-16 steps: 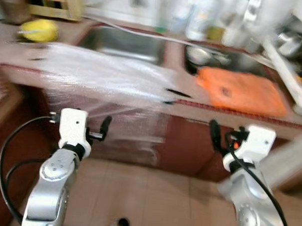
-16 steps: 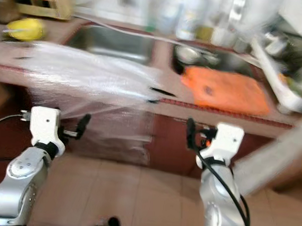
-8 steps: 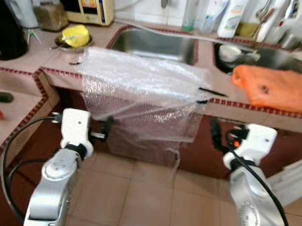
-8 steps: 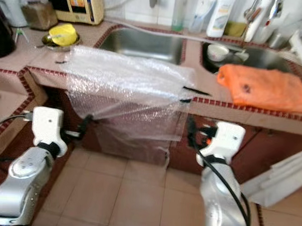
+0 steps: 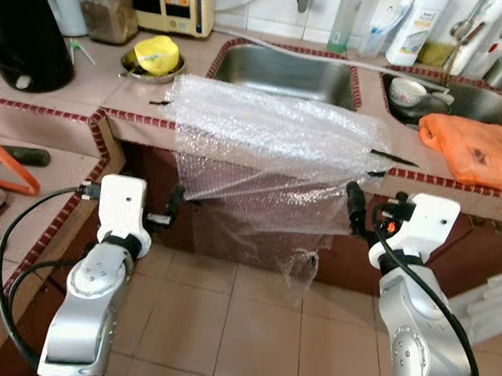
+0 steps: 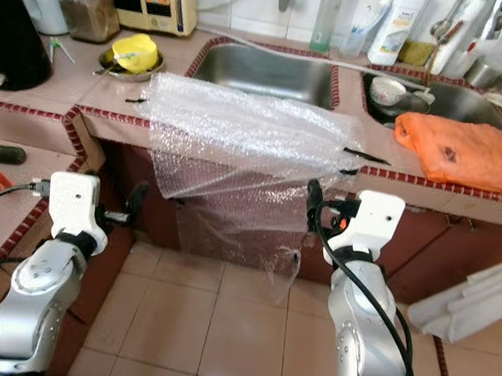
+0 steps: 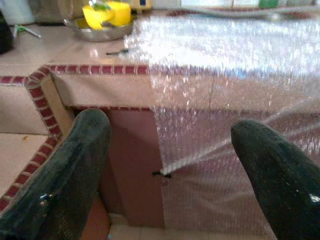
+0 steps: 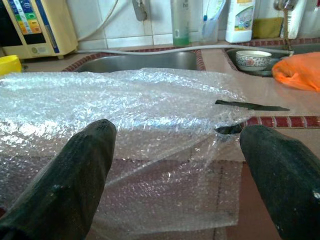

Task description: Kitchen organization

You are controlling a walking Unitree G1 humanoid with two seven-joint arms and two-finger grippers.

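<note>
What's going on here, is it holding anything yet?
Not yet. The robot stands facing the counter, where a bubble wrap sheet lies over the edge in front of the sink and hangs down the cabinet front. The left gripper and right gripper are both low, short of the hanging wrap, jaws open and empty. An orange bag lies on the counter to the right.

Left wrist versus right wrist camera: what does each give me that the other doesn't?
Left wrist: the yellow object in a metal dish, and the cabinet front. Right wrist: the sink, orange bag and small bowl. Both: bubble wrap draped over the counter edge, framed by the open left end effector or right end effector.
</note>
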